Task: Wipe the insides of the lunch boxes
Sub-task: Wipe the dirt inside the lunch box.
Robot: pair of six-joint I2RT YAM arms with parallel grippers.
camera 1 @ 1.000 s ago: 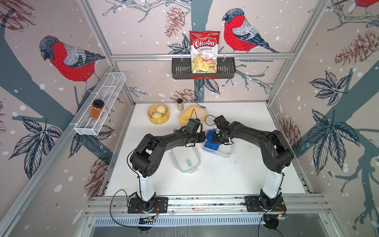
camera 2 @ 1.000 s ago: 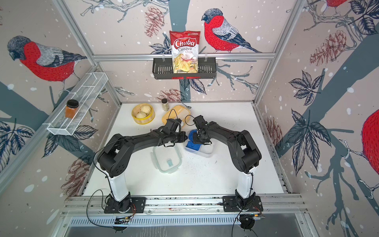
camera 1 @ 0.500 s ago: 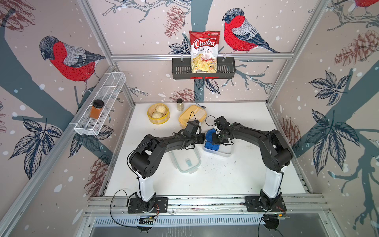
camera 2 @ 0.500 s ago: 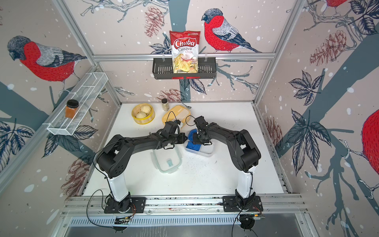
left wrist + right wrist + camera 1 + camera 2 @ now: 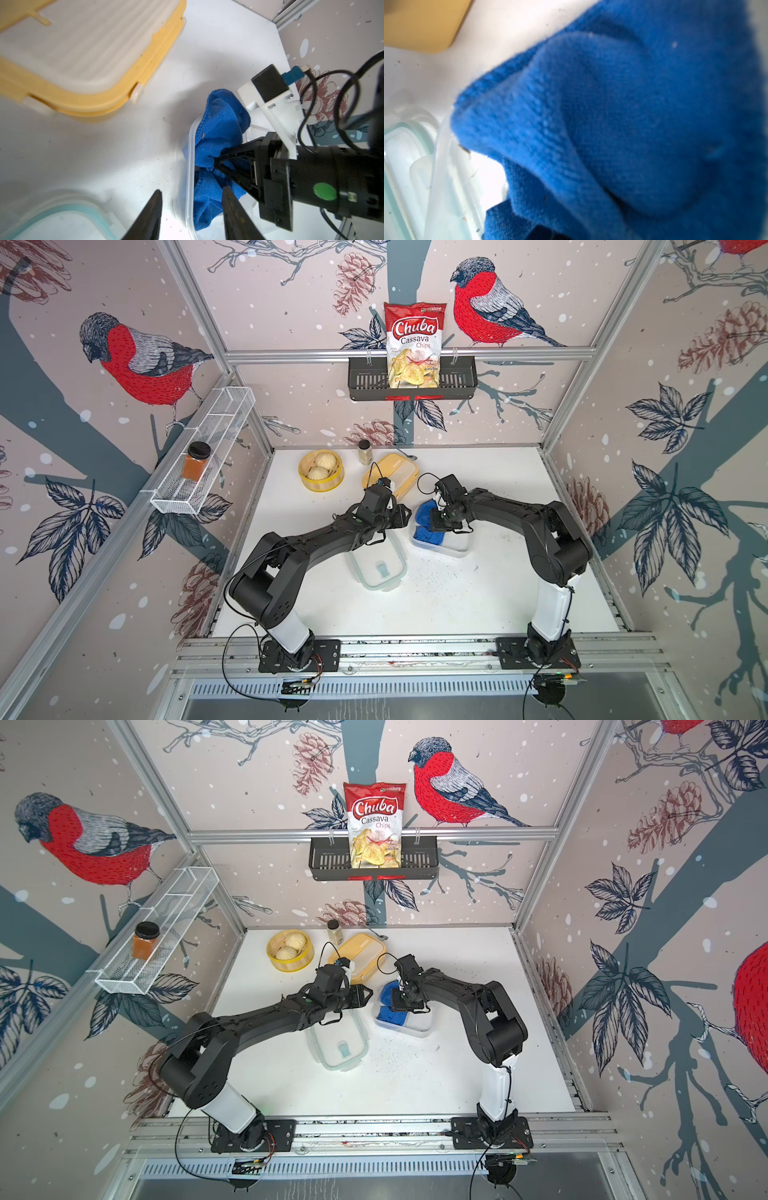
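White table (image 5: 457,605): steamer basket (image 5: 322,489), small jar (image 5: 365,451), yellow lunch box (image 5: 399,472) at rear; clear lunch box (image 5: 455,546), green-rimmed lid (image 5: 365,568) mid-table.

Clear lunch box (image 5: 189,166): sitting open on the white table (image 5: 104,155).
Blue cloth (image 5: 218,128): bunching inside the clear lunch box, spilling over its rim.
Right gripper (image 5: 216,164): reaching into the clear lunch box, pinching the blue cloth, jaws together.
Left gripper (image 5: 191,189): hanging with fingers apart, one showing over the cloth, one outside the clear lunch box's wall.
Yellow lunch box (image 5: 87,62): lying near the clear lunch box, lid on, not touching it.
Green-rimmed lid (image 5: 62,207): lying beside the clear lunch box.
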